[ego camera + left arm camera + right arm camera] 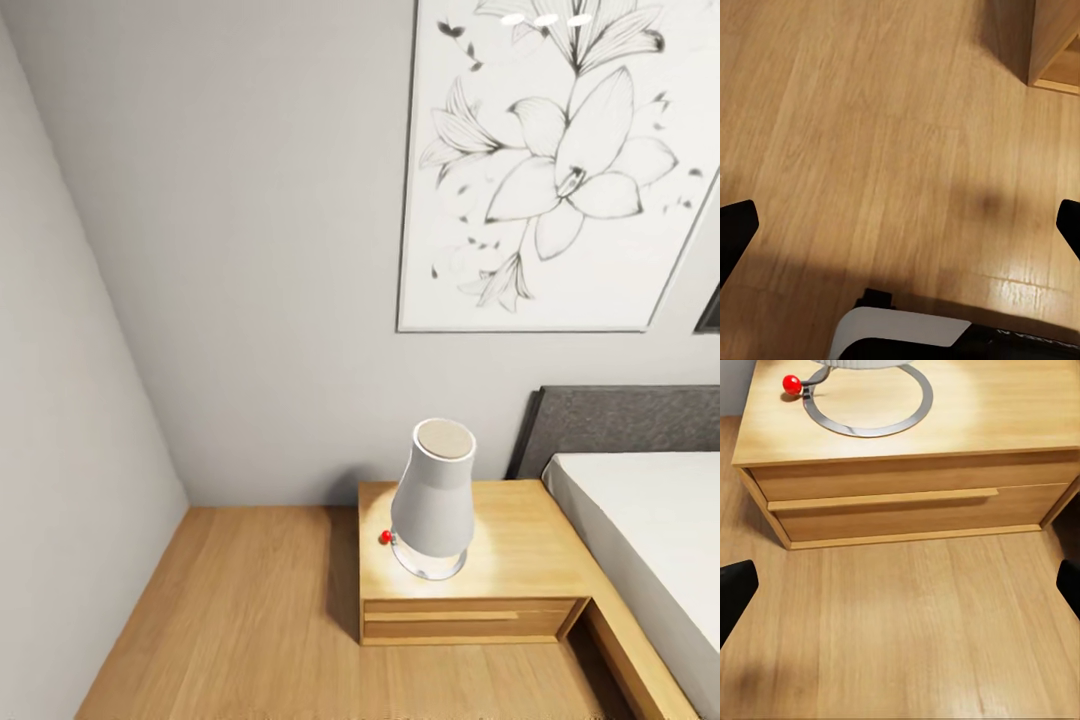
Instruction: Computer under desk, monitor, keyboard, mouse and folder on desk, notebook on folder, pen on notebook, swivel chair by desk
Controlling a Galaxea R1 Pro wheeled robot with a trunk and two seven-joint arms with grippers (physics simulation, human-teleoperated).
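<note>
My left gripper [900, 229] hangs open over bare wooden floor [870, 135]. Its black fingertips [735, 232] sit far apart at the edges of the left wrist view, with nothing between them. My right gripper [900, 592] is open too and holds nothing. It hovers above the floor just in front of a low wooden nightstand [907, 480] with a drawer.
I face a bedroom corner. The nightstand [480, 590] carries a white lamp [433, 495] with a small red knob [385, 537] at its base. A bed [650, 520] with a grey headboard adjoins it on the right. A flower picture [560, 170] hangs above. Open floor [250, 620] lies left of the nightstand.
</note>
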